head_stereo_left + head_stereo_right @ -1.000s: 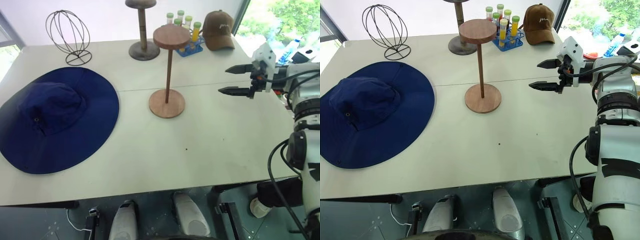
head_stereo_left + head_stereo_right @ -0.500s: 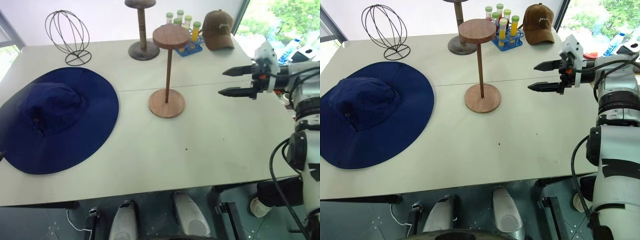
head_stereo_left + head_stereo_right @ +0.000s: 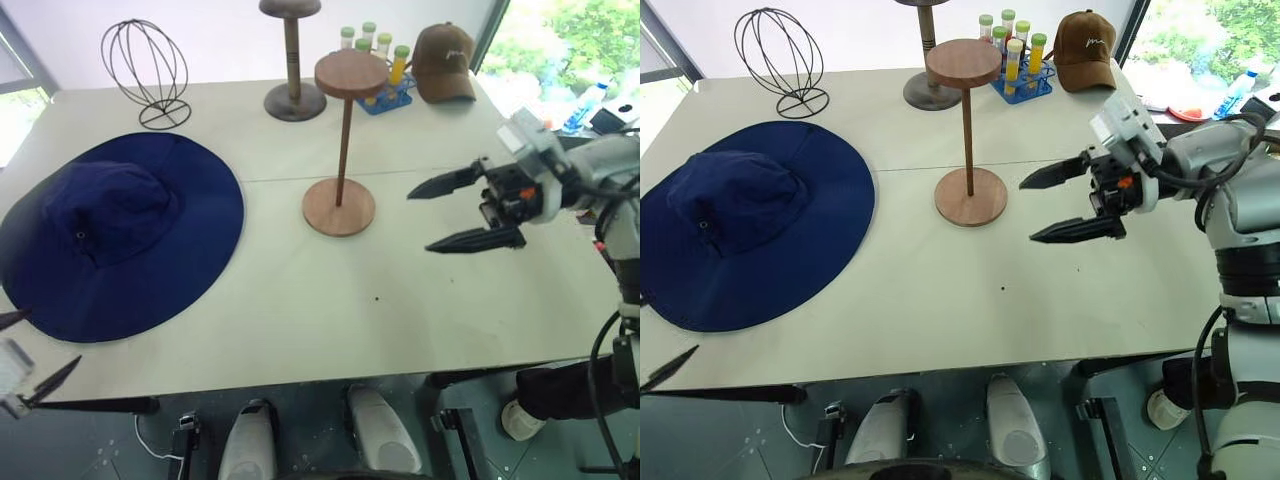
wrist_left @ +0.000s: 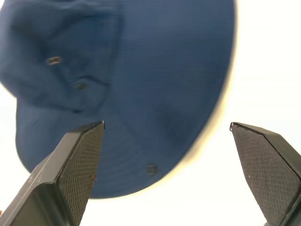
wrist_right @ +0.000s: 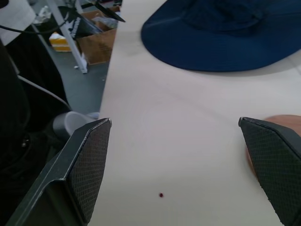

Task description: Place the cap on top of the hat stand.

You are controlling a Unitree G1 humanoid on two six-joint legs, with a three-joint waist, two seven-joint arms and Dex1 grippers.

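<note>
Two hands close in on a pale surface [image 3: 300, 330] where the cap [image 3: 110, 235] lies flat on the robot's left, untouched, well apart from the hat stand [image 3: 342, 140] standing upright near the middle with its disc top bare. The right hand [image 3: 1065, 205], fingers spread wide and holding nothing, has swung back from the far right edge and now hovers just to the right of the stand's base, pointing across toward the cap. The left hand [image 4: 167, 179], also wide and empty, has dropped into view at the near left corner; its wrist camera looks over the brim's near edge, the fingertips short of the fabric. Both moves suggest the reach for the cap is starting, with the grasp, the lift and the placing on the stand all yet to come. Behind stand a wire globe [image 3: 145, 70], a darker stand [image 3: 292, 60], a tube rack [image 3: 385, 75] and a brown cap [image 3: 443, 62].
</note>
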